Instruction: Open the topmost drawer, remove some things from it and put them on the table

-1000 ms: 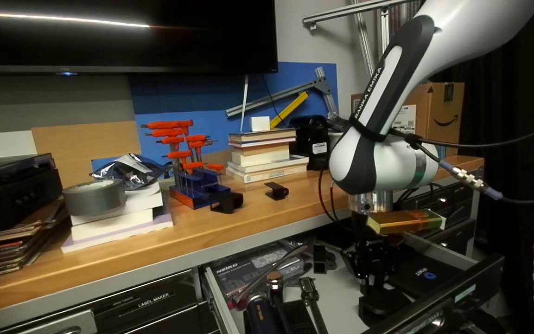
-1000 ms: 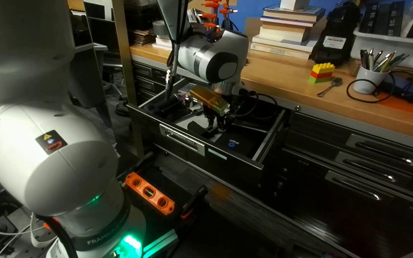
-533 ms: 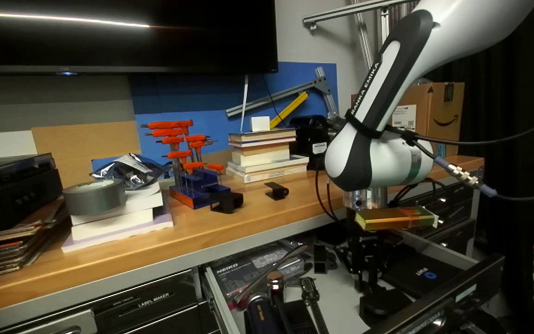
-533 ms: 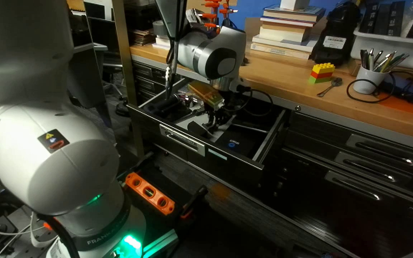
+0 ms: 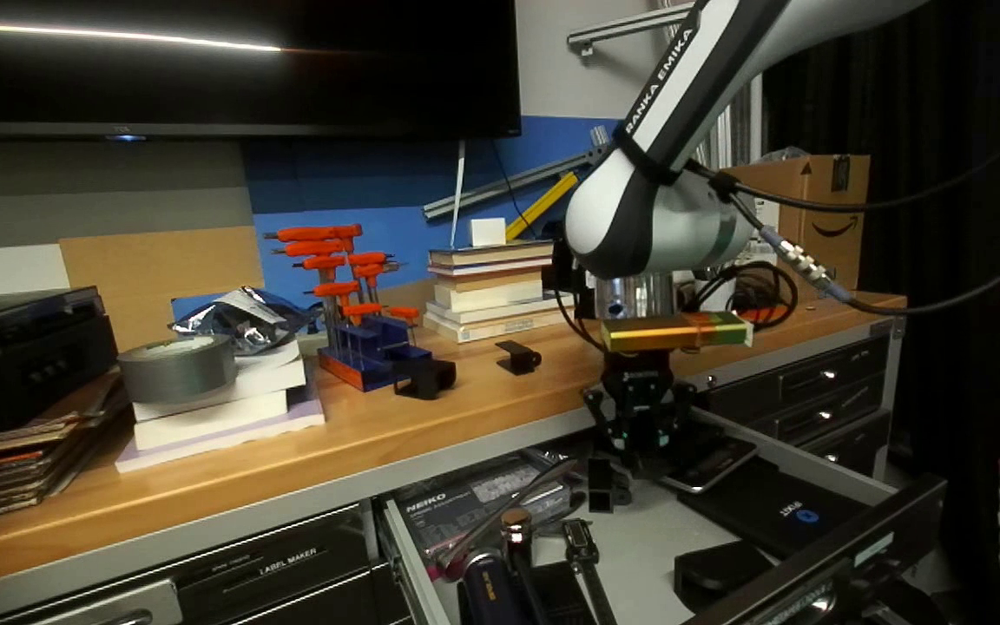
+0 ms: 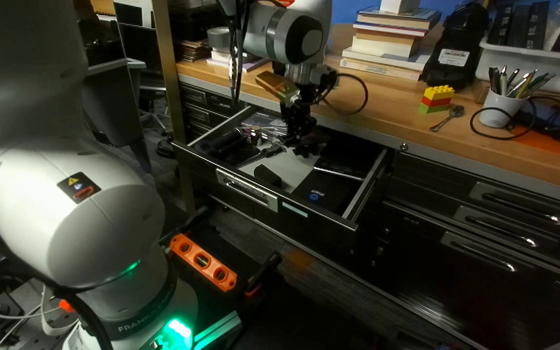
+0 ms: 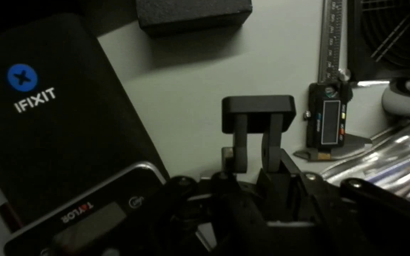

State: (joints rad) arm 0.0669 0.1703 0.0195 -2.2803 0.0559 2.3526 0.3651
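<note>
Drawer (image 5: 648, 529), wide and shallow, in dark grey metal with a pale inner floor, stands pulled out beneath the long workbench table (image 5: 483, 408) with its thick light-brown wooden top. Above that floor, the black two-fingered gripper (image 7: 256, 161) is clamped on a small black bracket (image 7: 258, 105), one finger on either side of its pair of legs, the rounded rectangular end lying beyond the fingertips. Down in the drawer, a chunky black clip-like piece (image 5: 598, 479) lies just beyond the head of a silver-and-black digital caliper (image 7: 330, 122); across from them are a flat black IFIXIT case (image 7: 94, 121) and a silver-edged black TAYLOR device (image 7: 130, 185) overlapping it. On the table, a stubby black piece (image 5: 419, 382) sits just beside a blue stand of orange-handled T-keys (image 5: 374, 347), and a flat-plated black piece (image 5: 519, 359) lies in front of a stack of pale-edged books (image 5: 491, 295). In an exterior view, yellow, red and green toy bricks (image 6: 436, 100), a metal spoon (image 6: 450, 117) and a white cup of pens (image 6: 503, 102) share that same table.
</note>
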